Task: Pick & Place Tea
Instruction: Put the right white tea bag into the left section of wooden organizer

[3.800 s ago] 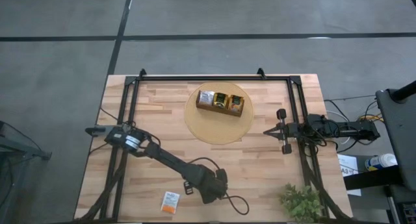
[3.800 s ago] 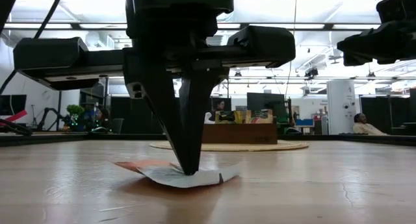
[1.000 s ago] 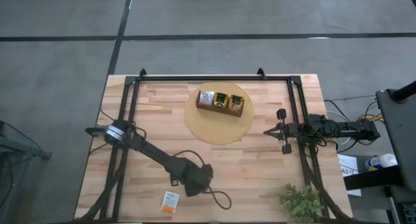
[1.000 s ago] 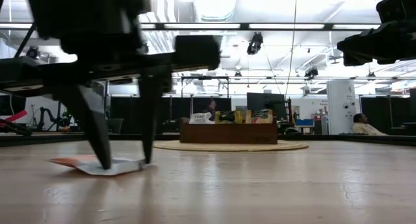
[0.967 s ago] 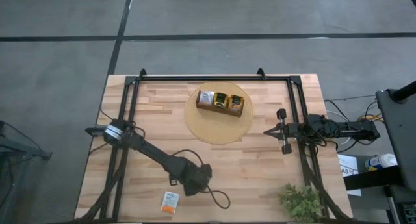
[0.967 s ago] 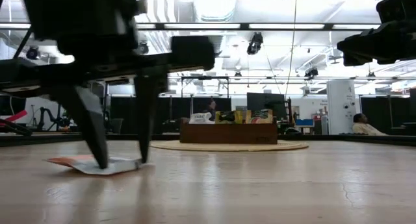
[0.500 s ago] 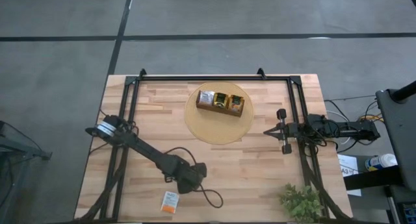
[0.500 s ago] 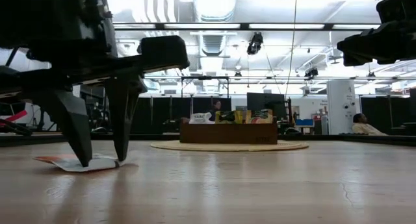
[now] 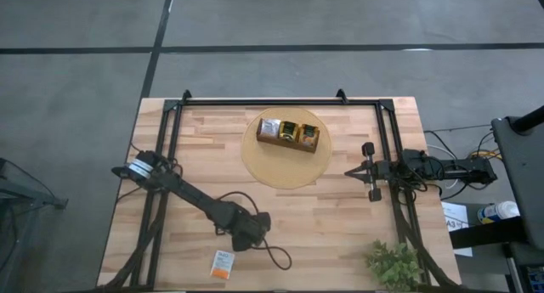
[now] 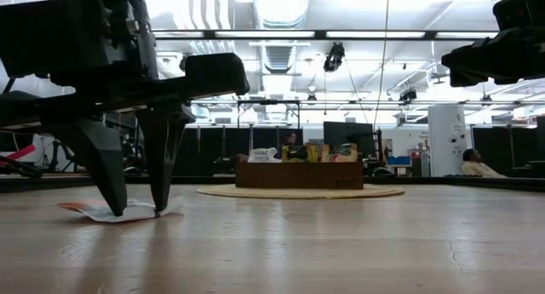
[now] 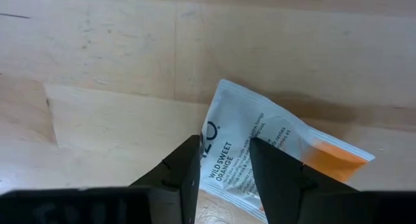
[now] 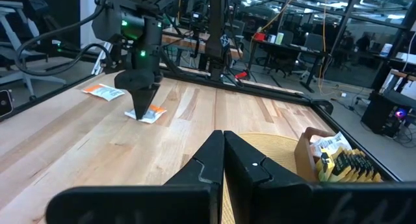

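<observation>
Currently the wooden table [image 9: 340, 233] carries a round woven mat [image 9: 255, 161] at its far centre, with the brown wooden tray [image 9: 288, 142] of tea packets on it. The right gripper [image 9: 371, 171] waits beside the mat at the table's right side, its fingers pressed together.

Near the front-left edge lies a white-and-orange tea packet [image 11: 260, 156], flat on the wood; the left wrist view reads "WILD SWEET ORANGE" on it. Its long axis runs diagonally to the board seams, and the orange end points away from the left gripper [image 11: 222, 160]. The gripper's two fingers [image 10: 157, 170] stand apart, tips at the table surface, straddling the white end of the packet. A second packet [image 12: 101, 90] lies well apart, nearer the table edge.

Compared with a second ago, the left gripper has shifted leftward across the table, the packet has slid with it, and the gap between the fingers has narrowed slightly.
</observation>
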You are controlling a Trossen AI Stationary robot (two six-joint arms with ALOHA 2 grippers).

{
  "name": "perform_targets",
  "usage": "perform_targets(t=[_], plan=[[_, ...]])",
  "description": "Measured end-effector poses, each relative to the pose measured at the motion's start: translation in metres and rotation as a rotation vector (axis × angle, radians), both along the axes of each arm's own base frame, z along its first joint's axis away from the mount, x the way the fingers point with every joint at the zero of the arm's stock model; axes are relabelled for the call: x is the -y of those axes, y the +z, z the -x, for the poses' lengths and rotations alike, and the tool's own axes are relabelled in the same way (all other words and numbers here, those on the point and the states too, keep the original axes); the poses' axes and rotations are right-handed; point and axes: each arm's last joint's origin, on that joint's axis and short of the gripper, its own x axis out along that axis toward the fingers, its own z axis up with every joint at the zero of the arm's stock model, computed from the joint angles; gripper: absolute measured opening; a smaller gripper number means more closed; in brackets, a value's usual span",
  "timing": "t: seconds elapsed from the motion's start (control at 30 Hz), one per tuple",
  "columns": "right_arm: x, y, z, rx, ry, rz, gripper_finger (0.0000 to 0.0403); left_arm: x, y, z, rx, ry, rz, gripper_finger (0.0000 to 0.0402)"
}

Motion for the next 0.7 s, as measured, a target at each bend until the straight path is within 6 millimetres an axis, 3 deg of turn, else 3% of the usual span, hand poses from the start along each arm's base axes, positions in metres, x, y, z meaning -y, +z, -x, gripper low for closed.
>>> perform_targets(t=[0.47,0.57,0.7], plan=[[0.000,0.000,0.000,0.000,0.000,0.000,0.0009,-0.011,-0.001,0.002,-0.082,-0.020,-0.005,0.0128],[0.000,0.000,0.000,0.000,0.000,0.000,0.0009,-0.013,-0.002,0.004,-0.115,-0.008,0.003,0.0109],[0.000,0.000,0.000,0.000,0.000,0.000,0.0009,-0.013,-0.002,0.005,-0.121,0.029,0.002,0.0054]])
